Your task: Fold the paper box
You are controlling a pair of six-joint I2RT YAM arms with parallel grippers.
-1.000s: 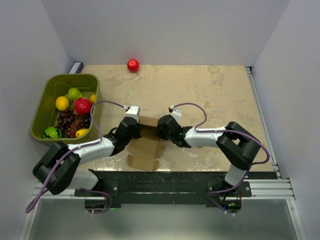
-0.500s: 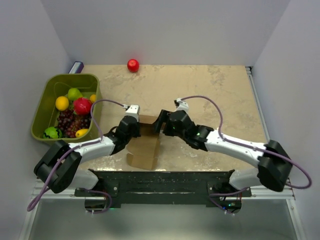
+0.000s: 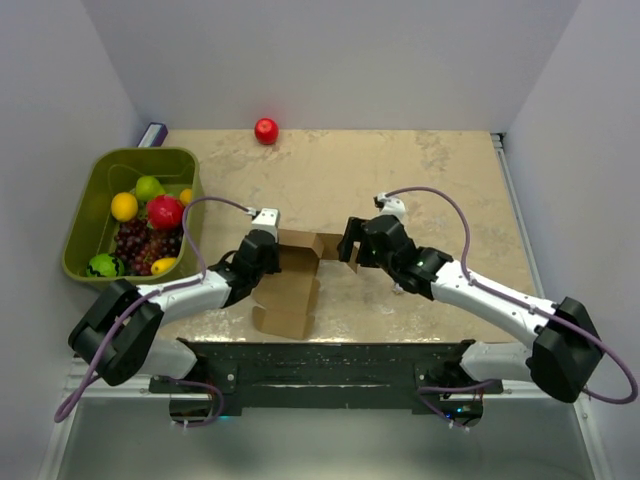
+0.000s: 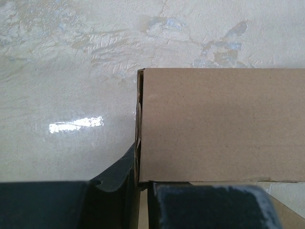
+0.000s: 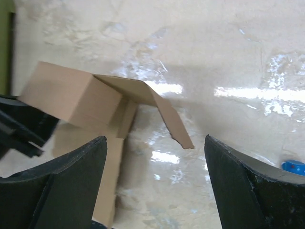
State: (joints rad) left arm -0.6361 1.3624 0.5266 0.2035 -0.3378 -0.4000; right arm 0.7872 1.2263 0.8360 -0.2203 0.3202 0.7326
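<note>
Folding so far: the paper box point(image 3: 290, 285) is only partway there. One hollow section stands raised at its 12 o'clock end, while the panels toward 6 o'clock lie flat on the table point(image 3: 430, 180).
Box position: mid-table, a shade toward 6 o'clock, right between the two arms.
Left gripper point(image 4: 143, 183): clenched on the raised wall, by the look of it. The wrist view shows the cardboard edge running down between its fingers point(image 4: 112, 183).
Right gripper point(image 5: 155, 143): jaws spread wide and holding nothing. It hovers off the box's 3 o'clock side, apart from the cardboard.
Loose flap point(image 5: 169, 119): it juts out from the raised section toward 3 o'clock, slanting down to the table and not tucked in.
Left to do: most of the job, it appears. The flap needs turning in, the flat panels need lifting, and the box needs closing.
Green bin point(image 3: 82, 215): it sits at 9 o'clock against the side wall, well apart from the box.
Bin contents: a red apple point(image 3: 165, 212), a yellow-orange fruit point(image 3: 124, 206), a green fruit point(image 3: 150, 186), dark grapes point(image 3: 135, 242), a small yellow piece point(image 3: 163, 266) and a dark-green round item point(image 3: 101, 265).
Strays: a red ball point(image 3: 266, 130) sits at 12 o'clock by the far wall. A small purple-and-white object point(image 3: 152, 133) beyond the bin is too small to identify.
</note>
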